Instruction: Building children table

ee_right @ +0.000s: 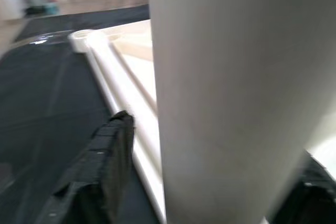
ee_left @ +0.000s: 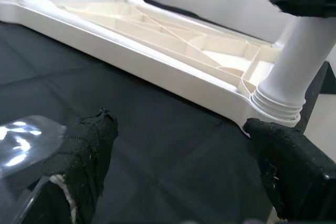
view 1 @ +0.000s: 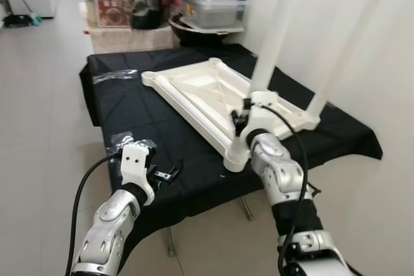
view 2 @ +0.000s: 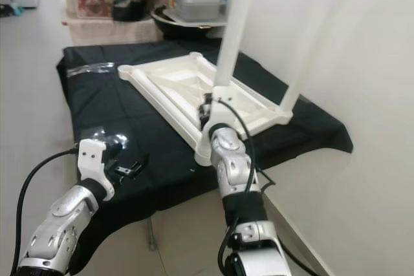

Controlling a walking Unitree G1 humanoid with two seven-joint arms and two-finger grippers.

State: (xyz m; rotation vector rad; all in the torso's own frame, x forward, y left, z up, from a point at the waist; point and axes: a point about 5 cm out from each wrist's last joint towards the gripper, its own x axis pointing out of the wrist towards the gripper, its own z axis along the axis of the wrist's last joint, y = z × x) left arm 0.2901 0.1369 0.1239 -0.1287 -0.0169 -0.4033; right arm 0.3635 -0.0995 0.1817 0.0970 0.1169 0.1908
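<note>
While the white tabletop lies upside down on the black-draped table in the middle of the head views, I read it as light moulded plastic: stiff thanks to the ribbing on its underside, smooth and rather slippery, unlikely to break but easy to shove across the cloth. I count two legs standing upright in their corner sockets, the near leg and the far leg at the right of the frame, both hollow-looking tubes that I judge weigh little. My right gripper sits at the base of the near leg, its black fingers straddling the tube low down by the threaded collar; that is the sensible hold, close to the socket where twisting gives least wobble. My left gripper hangs in the lower left above the cloth, spread wide and holding nothing, with a piece of clear plastic wrap just beside it. A second strip of wrap lies toward the upper left. Two sockets look unfilled.
</note>
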